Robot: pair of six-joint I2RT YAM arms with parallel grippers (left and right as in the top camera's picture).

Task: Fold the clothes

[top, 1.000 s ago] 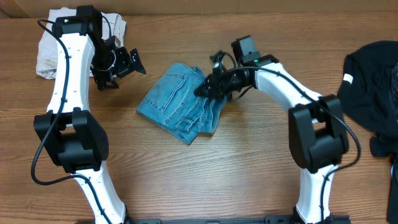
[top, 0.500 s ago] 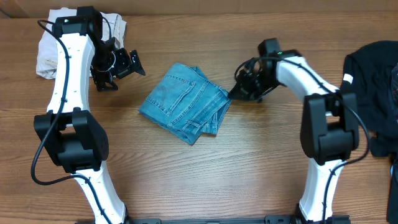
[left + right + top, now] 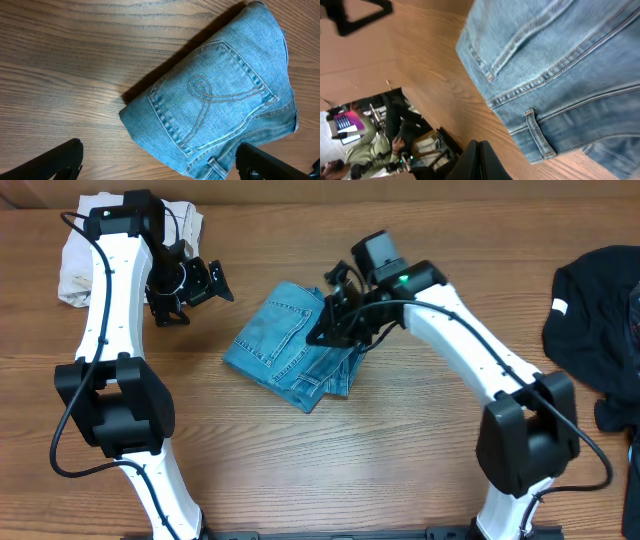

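Note:
The light-blue jeans (image 3: 290, 345) lie folded into a small bundle in the middle of the table, a stitched back pocket (image 3: 212, 97) facing up. My right gripper (image 3: 318, 335) is shut with nothing in it, its fingers (image 3: 479, 162) pressed together well above the bundle's right part. My left gripper (image 3: 205, 280) is open and empty, held above the table left of the jeans; its two fingertips frame the jeans (image 3: 215, 100) in the left wrist view. The jeans' waistband and belt loop (image 3: 540, 135) show in the right wrist view. A black garment with a white tag (image 3: 595, 310) lies at the right. An off-white garment (image 3: 85, 255) lies at the back left.
The wooden table (image 3: 350, 460) runs to a cardboard-brown back wall (image 3: 300, 192). The black garment reaches the right edge. Both arm bases stand at the front edge.
My right gripper swung out to the right of the jeans half a second ago and has come back left over the bundle. The jeans shifted slightly. The left arm has not moved.

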